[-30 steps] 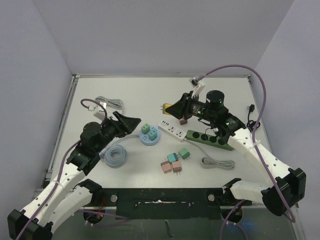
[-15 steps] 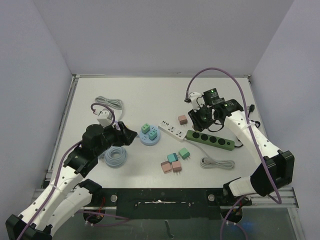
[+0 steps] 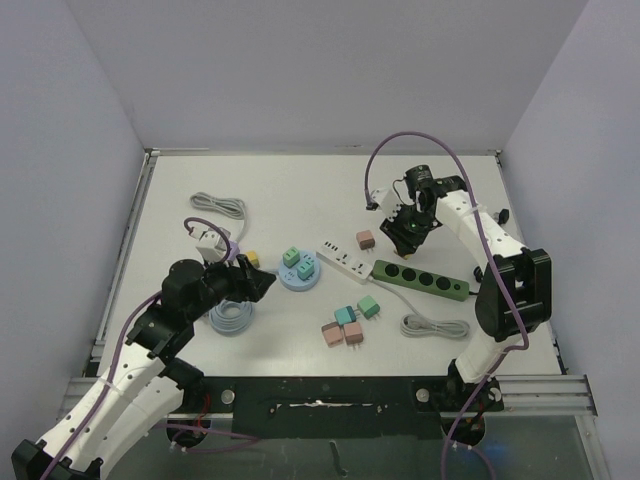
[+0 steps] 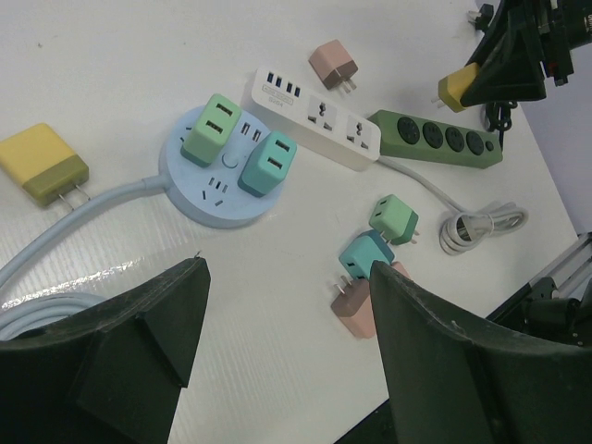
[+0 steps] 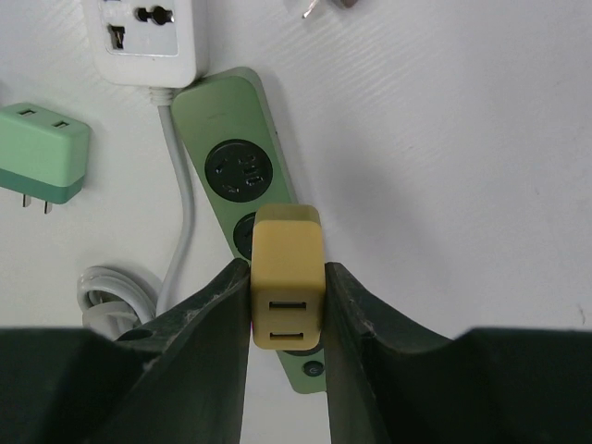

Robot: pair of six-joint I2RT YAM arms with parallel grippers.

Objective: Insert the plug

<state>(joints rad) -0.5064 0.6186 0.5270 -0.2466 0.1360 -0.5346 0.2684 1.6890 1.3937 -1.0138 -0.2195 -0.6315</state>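
My right gripper (image 3: 404, 231) is shut on a yellow plug (image 5: 289, 277), gripping its two sides. It holds the plug just above the green power strip (image 5: 239, 166), over the strip's second round socket. In the left wrist view the same plug (image 4: 460, 89) hangs above the strip's (image 4: 435, 141) far end. I cannot tell whether the prongs touch the strip. My left gripper (image 3: 262, 284) is open and empty, well above the table left of the round blue socket hub (image 3: 300, 274). Its jaws stand wide apart in the left wrist view (image 4: 287, 277).
A white power strip (image 3: 345, 261) lies between the hub and the green strip. A second yellow plug (image 3: 247, 259) lies by my left gripper. A pink plug (image 3: 365, 239), several loose plugs (image 3: 346, 322), a coiled blue cable (image 3: 228, 315) and grey cables (image 3: 435, 326) lie around.
My right gripper has swung from above the white strip to the right and now points down over the green strip. My left gripper has dropped lower and shifted a little toward the near side.
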